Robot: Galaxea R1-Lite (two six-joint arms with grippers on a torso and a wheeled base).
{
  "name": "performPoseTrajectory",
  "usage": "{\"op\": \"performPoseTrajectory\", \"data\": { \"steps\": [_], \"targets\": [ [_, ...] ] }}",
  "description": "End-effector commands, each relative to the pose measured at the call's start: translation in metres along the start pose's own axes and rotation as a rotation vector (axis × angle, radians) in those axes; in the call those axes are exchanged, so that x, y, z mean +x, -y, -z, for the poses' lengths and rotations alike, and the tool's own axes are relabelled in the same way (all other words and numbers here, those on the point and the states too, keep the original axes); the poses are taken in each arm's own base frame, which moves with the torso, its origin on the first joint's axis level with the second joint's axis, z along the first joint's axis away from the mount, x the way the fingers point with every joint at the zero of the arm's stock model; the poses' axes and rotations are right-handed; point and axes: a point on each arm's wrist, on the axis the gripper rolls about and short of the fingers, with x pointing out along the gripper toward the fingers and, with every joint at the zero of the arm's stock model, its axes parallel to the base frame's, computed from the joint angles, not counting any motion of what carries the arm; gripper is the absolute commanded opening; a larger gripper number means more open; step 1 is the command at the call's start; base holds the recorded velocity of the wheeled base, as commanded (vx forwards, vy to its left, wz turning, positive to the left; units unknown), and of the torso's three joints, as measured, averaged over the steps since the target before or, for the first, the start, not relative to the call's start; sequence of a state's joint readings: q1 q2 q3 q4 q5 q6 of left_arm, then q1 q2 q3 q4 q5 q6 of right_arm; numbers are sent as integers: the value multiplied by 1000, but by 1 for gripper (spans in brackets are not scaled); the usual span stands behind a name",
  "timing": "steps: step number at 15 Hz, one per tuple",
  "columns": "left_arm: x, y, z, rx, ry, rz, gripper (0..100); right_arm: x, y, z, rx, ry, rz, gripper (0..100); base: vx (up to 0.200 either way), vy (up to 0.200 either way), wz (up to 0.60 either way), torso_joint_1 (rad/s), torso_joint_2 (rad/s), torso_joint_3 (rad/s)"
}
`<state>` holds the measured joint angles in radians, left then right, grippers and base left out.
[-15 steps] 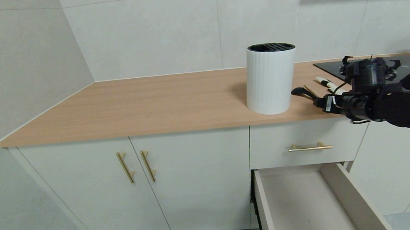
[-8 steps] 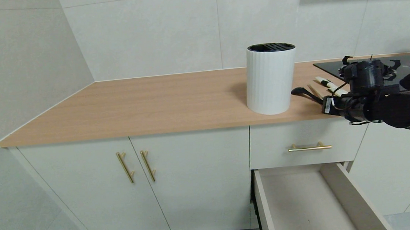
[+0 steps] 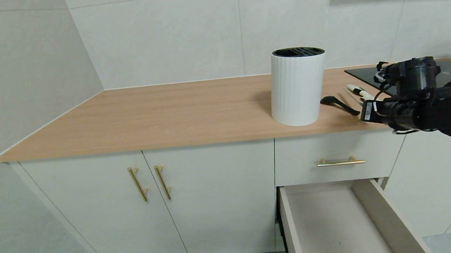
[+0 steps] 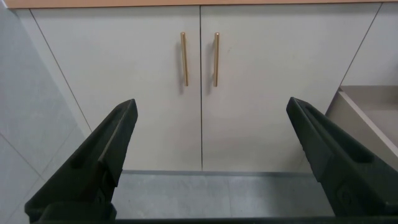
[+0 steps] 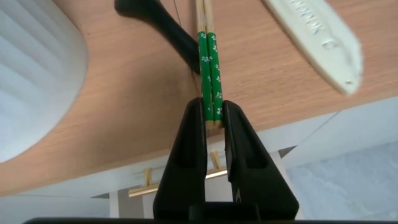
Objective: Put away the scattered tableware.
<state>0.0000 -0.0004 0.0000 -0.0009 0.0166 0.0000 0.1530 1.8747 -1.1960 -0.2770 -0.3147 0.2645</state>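
1. Wood-topped table (image 3: 168,115) carries two green-banded bamboo chopsticks (image 5: 208,68) near its front edge, beside the white ribbed cylindrical holder (image 3: 298,86).
2. Our right hand (image 5: 213,115) is clamped on their ends; our left hand (image 4: 211,124) hangs spread apart.
3. We should lift them level, clear of the black long-handled spoon (image 5: 158,25).
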Motion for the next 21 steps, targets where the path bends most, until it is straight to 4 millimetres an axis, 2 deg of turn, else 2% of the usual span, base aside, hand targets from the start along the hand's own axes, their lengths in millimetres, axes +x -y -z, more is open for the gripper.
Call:
{"op": "performPoseTrajectory", "data": {
  "steps": [1, 3, 5, 8, 10, 14, 17, 21],
  "targets": [
    [0, 0, 0, 0, 0, 1, 100, -33, 6, -16, 3, 12, -13, 0, 0, 0, 0, 0, 0, 0],
    [0, 0, 0, 0, 0, 0, 100, -66, 13, -25, -9, -25, -38, 0, 0, 0, 0, 0, 0, 0],
    [0, 0, 0, 0, 0, 1, 100, -101, 21, -31, -37, -6, -136, 0, 0, 0, 0, 0, 0, 0],
    [0, 0, 0, 0, 0, 0, 100, -139, 34, -28, -140, 37, -190, 0, 0, 0, 0, 0, 0, 0],
    [0, 0, 0, 0, 0, 0, 100, -152, 39, -26, -171, 53, -199, 0, 0, 0, 0, 0, 0, 0],
    [0, 0, 0, -2, 0, 0, 100, -175, 52, 1, -380, -38, -254, 0, 0, 0, 0, 0, 0, 0],
    [0, 0, 0, 0, 0, 1, 100, -195, 61, 12, -513, -114, -265, 0, 0, 0, 0, 0, 0, 0],
    [0, 0, 0, 0, 0, 1, 100, -213, 58, 21, -571, -107, -333, 0, 0, 0, 0, 0, 0, 0]
  ]
}}
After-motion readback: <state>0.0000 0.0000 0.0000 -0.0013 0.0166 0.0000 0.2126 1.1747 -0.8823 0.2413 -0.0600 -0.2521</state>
